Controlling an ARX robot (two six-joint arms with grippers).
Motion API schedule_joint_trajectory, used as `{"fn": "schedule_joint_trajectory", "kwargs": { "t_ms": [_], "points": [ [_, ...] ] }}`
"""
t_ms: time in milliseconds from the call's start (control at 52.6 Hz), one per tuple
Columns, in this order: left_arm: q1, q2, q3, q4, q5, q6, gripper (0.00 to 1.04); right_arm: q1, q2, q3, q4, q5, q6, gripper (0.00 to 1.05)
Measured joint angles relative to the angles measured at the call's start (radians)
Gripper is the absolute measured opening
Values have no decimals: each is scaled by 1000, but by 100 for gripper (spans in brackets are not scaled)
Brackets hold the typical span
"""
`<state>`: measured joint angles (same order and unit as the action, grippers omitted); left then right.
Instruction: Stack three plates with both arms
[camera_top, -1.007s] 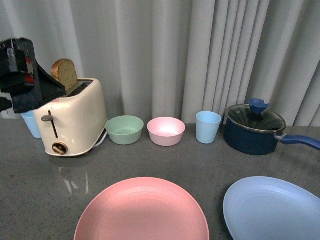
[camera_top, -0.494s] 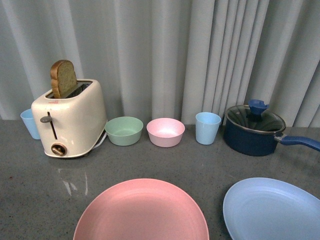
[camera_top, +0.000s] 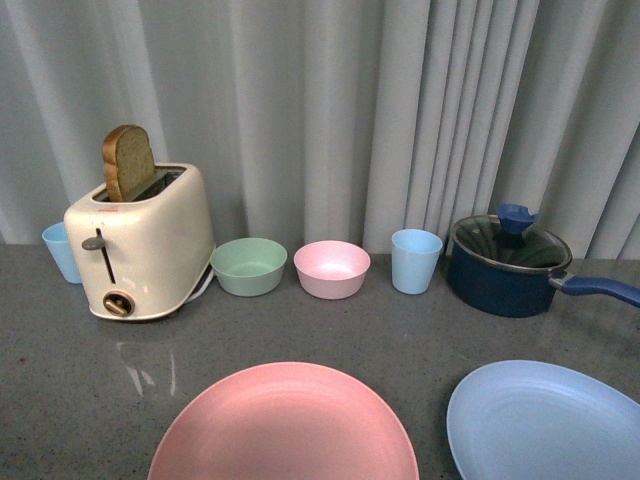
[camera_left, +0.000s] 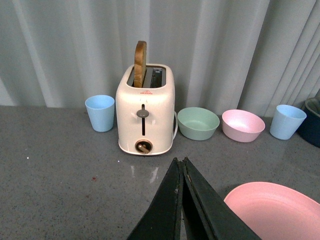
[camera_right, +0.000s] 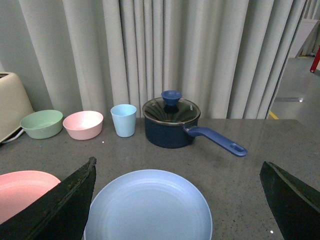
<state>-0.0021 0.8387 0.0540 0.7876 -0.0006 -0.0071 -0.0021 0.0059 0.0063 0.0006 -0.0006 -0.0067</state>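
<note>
The pink plate lies on the grey counter at the front middle. The light blue plate lies to its right. The beige plate is out of view. No arm shows in the front view. In the left wrist view my left gripper is shut and empty, hovering above the counter just left of the pink plate. In the right wrist view my right gripper is wide open above the light blue plate, one finger on each side, with the pink plate's edge beside it.
A cream toaster with a bread slice stands back left, a blue cup to its left. A green bowl, a pink bowl, a blue cup and a dark blue lidded pot line the back by the curtain.
My left gripper showed at the far left of the front view one second ago and has since left that view. The plates have not moved.
</note>
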Motion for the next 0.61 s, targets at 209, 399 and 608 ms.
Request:
{"fn": "schedule_joint_trajectory", "kwargs": {
  "t_ms": [209,399,608],
  "points": [
    [0,-140,-25,-110,0,0,4,0,0,0,0,0,0,97],
    [0,-277,-26,-236,0,0,4,0,0,0,0,0,0,97],
    [0,-396,-26,-345,0,0,4,0,0,0,0,0,0,97]
  ]
}}
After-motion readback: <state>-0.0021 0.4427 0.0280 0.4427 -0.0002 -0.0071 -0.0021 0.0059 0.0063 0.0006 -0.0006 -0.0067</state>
